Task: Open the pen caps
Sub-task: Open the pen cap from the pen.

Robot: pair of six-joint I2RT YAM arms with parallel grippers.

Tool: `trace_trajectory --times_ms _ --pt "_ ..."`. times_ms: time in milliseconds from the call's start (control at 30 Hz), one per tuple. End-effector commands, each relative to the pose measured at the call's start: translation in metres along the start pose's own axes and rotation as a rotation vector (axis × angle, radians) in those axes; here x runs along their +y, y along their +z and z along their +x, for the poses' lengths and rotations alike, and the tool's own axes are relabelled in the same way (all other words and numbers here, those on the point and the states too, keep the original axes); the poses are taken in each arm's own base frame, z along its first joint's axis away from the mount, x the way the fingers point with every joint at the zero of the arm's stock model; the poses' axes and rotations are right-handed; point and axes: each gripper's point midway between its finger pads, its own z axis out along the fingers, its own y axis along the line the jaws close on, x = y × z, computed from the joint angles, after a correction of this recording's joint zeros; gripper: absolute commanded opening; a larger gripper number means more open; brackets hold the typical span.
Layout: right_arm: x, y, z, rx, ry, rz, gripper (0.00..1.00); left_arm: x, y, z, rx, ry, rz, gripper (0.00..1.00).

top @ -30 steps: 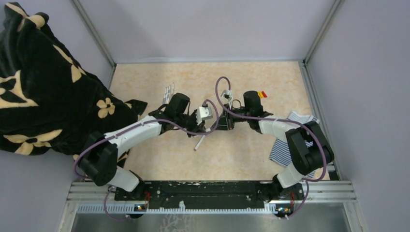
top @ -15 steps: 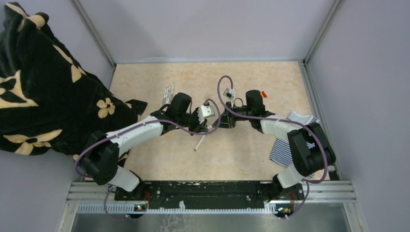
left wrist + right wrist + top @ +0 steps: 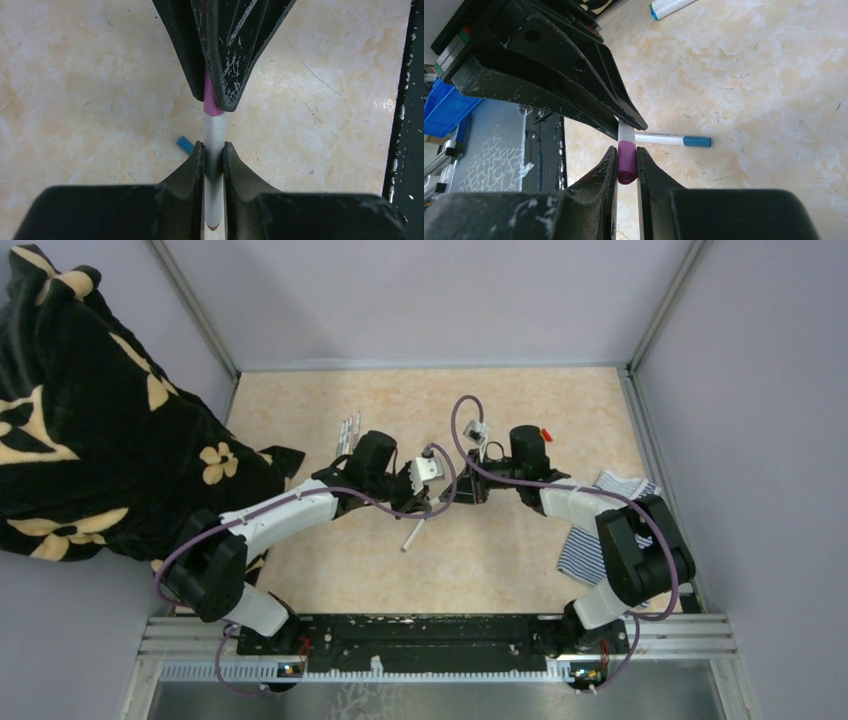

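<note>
Over the tabletop [image 3: 100, 75], we see the left end effector [image 3: 214, 156] clamped on a white pen [image 3: 214, 131] while the right end effector [image 3: 626, 159] — directly opposite — squeezes the purple cap [image 3: 627, 172] on its end; a blue-capped pen [image 3: 185, 145] lies just beside the left end effector.

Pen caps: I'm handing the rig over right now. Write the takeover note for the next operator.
Left gripper: shut on the white pen, held above the table.
Right gripper: shut on that pen's purple cap. The cap looks not yet off.
Not yet done: a blue cap is still on a second pen that lies near the grippers.
Left: pull the purple cap free, then probably work through the other pens grouped at the far left.
</note>
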Motion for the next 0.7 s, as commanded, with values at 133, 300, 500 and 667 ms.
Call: trace_trajectory --times_ms 133,300,500,667 --pt "0.017 -0.013 -0.032 -0.074 -0.146 -0.041 0.0 -0.017 -0.002 0.034 0.128 -0.08 0.103 0.0" --pt "0.019 -0.013 -0.032 -0.073 -0.146 -0.05 0.0 -0.005 -0.003 0.033 0.14 -0.084 0.036 0.0" --pt "0.017 -0.015 -0.036 -0.084 -0.122 -0.04 0.0 0.027 -0.011 0.034 0.146 -0.056 -0.159 0.0" --pt "0.015 -0.016 -0.036 -0.088 -0.119 -0.034 0.0 0.029 -0.013 0.032 0.138 -0.047 -0.173 0.0"
